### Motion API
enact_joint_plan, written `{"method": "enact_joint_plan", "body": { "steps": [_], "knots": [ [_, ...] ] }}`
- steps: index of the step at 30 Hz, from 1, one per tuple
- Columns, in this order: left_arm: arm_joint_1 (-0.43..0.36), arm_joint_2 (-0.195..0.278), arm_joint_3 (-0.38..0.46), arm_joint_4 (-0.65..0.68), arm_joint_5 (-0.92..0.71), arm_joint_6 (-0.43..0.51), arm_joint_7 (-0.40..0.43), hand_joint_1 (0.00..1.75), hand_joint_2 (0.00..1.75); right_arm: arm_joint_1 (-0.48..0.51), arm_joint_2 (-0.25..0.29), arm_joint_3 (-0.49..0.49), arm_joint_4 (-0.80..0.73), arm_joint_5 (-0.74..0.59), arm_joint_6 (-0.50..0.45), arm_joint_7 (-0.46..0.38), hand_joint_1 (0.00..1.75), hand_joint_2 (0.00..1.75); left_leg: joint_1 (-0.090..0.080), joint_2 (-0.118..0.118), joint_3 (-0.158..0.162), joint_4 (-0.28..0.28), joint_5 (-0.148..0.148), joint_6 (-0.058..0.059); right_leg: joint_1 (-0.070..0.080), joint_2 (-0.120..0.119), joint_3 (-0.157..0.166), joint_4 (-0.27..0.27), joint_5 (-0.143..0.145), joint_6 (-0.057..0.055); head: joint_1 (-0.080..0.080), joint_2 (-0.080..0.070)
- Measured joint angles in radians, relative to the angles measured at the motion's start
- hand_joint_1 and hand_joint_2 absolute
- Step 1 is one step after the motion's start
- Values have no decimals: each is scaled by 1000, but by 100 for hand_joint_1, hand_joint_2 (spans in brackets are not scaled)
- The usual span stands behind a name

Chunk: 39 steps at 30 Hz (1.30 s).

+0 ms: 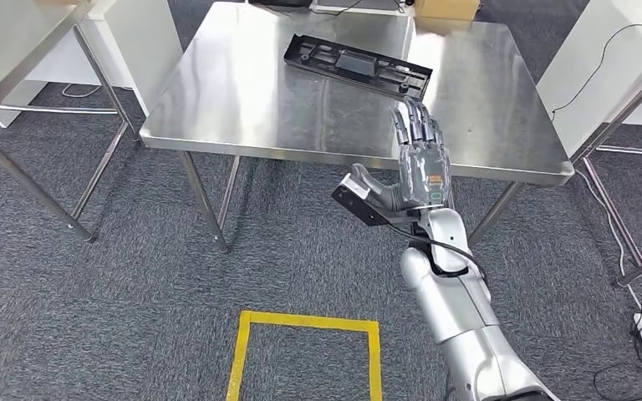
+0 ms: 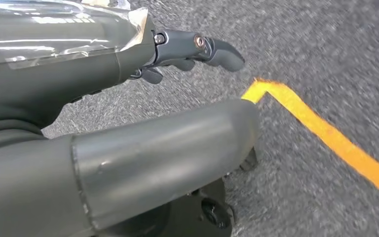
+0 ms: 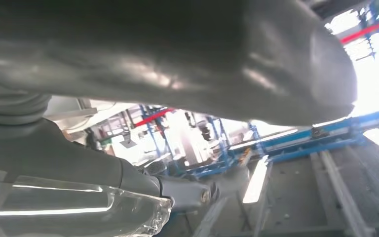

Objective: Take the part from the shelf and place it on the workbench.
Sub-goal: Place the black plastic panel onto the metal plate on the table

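Over the workbench [image 1: 242,92] edge, right hand [image 1: 420,163] fingers [image 1: 418,125] spread, empty.

We can't make out much past the right hand [image 3: 187,74] in its wrist view, it's all blown-out glare; in the left wrist view the yellow tape [image 2: 325,133] looks smeared, running off frame.
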Motion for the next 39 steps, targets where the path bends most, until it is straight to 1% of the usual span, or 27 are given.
{"method": "enact_joint_plan", "body": {
  "steps": [2, 4, 5, 6, 8, 10, 11, 12, 14, 15, 16, 18, 19, 20, 22, 23, 24, 26, 27, 29, 30, 32, 34, 35, 36, 37, 39],
  "knots": [
    [1, -1, 5, 0, 10, 7, -5, 0, 0, 67, -19, 19, -51, -28, 4, -13, 0, 0, -2, 1, -22, -1, 20, 20, 0, 2, -35, 101, -81, -12, 7, 0],
    [3, -4, 10, 0, 19, 16, -8, 0, 0, 157, -40, 47, -103, -64, 2, -21, 0, 0, -8, -1, -47, 0, 40, 28, 4, 5, -62, 234, -151, -19, 12, 0],
    [4, -5, 12, 0, 21, 22, -7, 0, 0, 205, -50, 61, -124, -79, 0, -21, 0, 0, -12, -1, -60, 0, 50, 31, 6, 6, -59, 272, -161, -18, 13, 0],
    [4, -6, 16, 0, 24, 28, -4, 0, 0, 249, -58, 74, -140, -93, -3, -17, 0, 0, -16, -2, -73, 0, 60, 32, 10, 6, -39, 275, -155, -15, 14, 0],
    [3, -9, 22, 0, 25, 43, 6, 0, 0, 324, -69, 91, -160, -128, -11, -7, 0, 0, -23, -1, -98, 0, 82, 32, 23, 7, 52, 179, -129, -21, 14, 0],
    [1, -15, 25, -2, 25, 59, 19, 0, 0, 378, -77, 98, -153, -195, -34, -6, 0, 0, -26, 3, -112, -1, 101, 26, 39, 4, 167, 26, -140, -46, 13, 0],
    [0, -18, 26, -3, 24, 67, 26, 0, 0, 396, -79, 99, -124, -241, -58, -11, 0, 0, -24, 6, -113, -3, 110, 21, 46, 3, 200, -27, -151, -57, 12, 0],
    [-1, -20, 26, -4, 22, 75, 33, 0, 0, 405, -80, 96, -71, -293, -91, -22, 0, 0, -22, 9, -112, -7, 119, 15, 51, 3, 214, -55, -156, -64, 13, 0],
    [-1, -21, 26, -4, 15, 85, 41, 0, 0, 410, -80, 77, 104, -416, -171, -73, 0, 0, -17, 10, -113, -13, 128, 2, 51, 1, 206, -70, -133, -71, 15, 0],
    [-1, -21, 26, -4, 12, 87, 43, 0, 0, 410, -81, 62, 204, -470, -203, -111, 0, 0, -16, 8, -117, -3, 107, -5, 48, -2, 199, -74, -120, -77, 15, 0],
    [1, -20, 26, -4, 10, 88, 43, 0, 0, 410, -82, 47, 295, -510, -224, -148, 0, 0, -15, 5, -125, 25, 65, -12, 43, -5, 190, -79, -105, -82, 15, 0],
    [6, -18, 26, -4, 7, 89, 45, 0, 0, 411, -82, 28, 435, -543, -237, -184, 0, 0, -9, 4, -146, 129, -48, -26, 39, -7, 164, -78, -80, -88, 11, 0],
    [8, -16, 26, -4, 4, 89, 46, 0, 0, 410, -80, 22, 493, -551, -235, -169, 0, 0, -6, 4, -152, 187, -83, -32, 38, -7, 150, -77, -68, -86, 10, 0],
    [8, -15, 26, -4, 0, 89, 48, 0, 0, 409, -77, 14, 549, -560, -231, -135, 0, 0, -5, 4, -150, 231, -90, -37, 37, -8, 136, -74, -56, -83, 10, 0],
    [9, -13, 26, -4, -8, 89, 53, 0, 0, 413, -70, -5, 653, -584, -219, -39, 0, 0, -2, 4, -108, 238, -44, -42, 34, -11, 103, -64, -37, -73, 9, 0],
    [10, -12, 25, -4, -11, 89, 54, 0, 0, 418, -67, -16, 693, -597, -211, 1, 0, 0, -1, 4, -63, 196, -18, -44, 31, -12, 86, -55, -30, -67, 9, 0],
    [10, -11, 25, -4, -13, 89, 55, 0, 0, 424, -65, -27, 724, -609, -201, 33, 0, 0, -1, 2, -11, 133, -14, -44, 30, -13, 70, -45, -25, -61, 8, 0],
    [10, -8, 25, -4, -16, 87, 56, 0, 0, 435, -60, -48, 772, -632, -169, 83, 0, 0, -4, -2, 67, 14, -43, -35, 31, -12, 48, -31, -12, -49, 8, 0],
    [10, -8, 25, -4, -17, 85, 56, 0, 0, 442, -57, -61, 795, -647, -142, 113, 0, 0, -9, -3, 82, -18, -59, -27, 32, -11, 43, -29, -3, -43, 9, 0],
    [10, -7, 23, -4, -17, 80, 60, 0, 0, 459, -46, -89, 840, -685, -64, 192, 0, 0, -12, -1, 74, -33, -51, -3, 30, -9, 37, -27, 9, -31, 8, 0],
    [10, -7, 22, -4, -18, 76, 64, 0, 0, 471, -39, -104, 859, -707, -21, 238, 0, 0, -12, 1, 65, -35, -41, 9, 28, -6, 30, -17, -3, -29, 9, 0],
    [12, -8, 20, -4, -23, 65, 72, 0, 0, 492, -23, -136, 886, -737, 53, 327, 0, 0, -9, 6, 40, -39, -17, 27, 23, 0, -1, 62, -78, -37, 13, 0],
    [13, -8, 17, -4, -31, 53, 80, 0, 0, 502, -3, -158, 903, -741, 107, 380, 0, 0, -10, 11, 10, -38, 7, 32, 19, 5, -34, 194, -166, -42, 19, 0],
    [13, -8, 14, -4, -35, 49, 82, 0, 0, 503, 6, -164, 909, -734, 128, 390, 0, 0, -10, 15, -6, -38, 19, 30, 17, 6, -38, 246, -185, -36, 20, 0],
    [13, -8, 9, -4, -38, 46, 83, 0, 0, 503, 14, -166, 913, -724, 145, 391, 0, 0, -10, 18, -23, -37, 31, 27, 14, 6, -26, 269, -182, -25, 20, 0],
    [13, -8, 5, -4, -39, 45, 84, 0, 0, 503, 21, -166, 916, -713, 156, 389, 0, 0, -9, 20, -37, -37, 43, 24, 10, 6, 4, 257, -164, -12, 21, 0],
    [11, -8, 0, -4, -40, 45, 84, 0, 0, 501, 32, -166, 919, -699, 166, 384, 0, 0, -9, 21, -58, -36, 66, 13, 4, 7, 119, 133, -134, 1, 21, 0]
  ]
}}
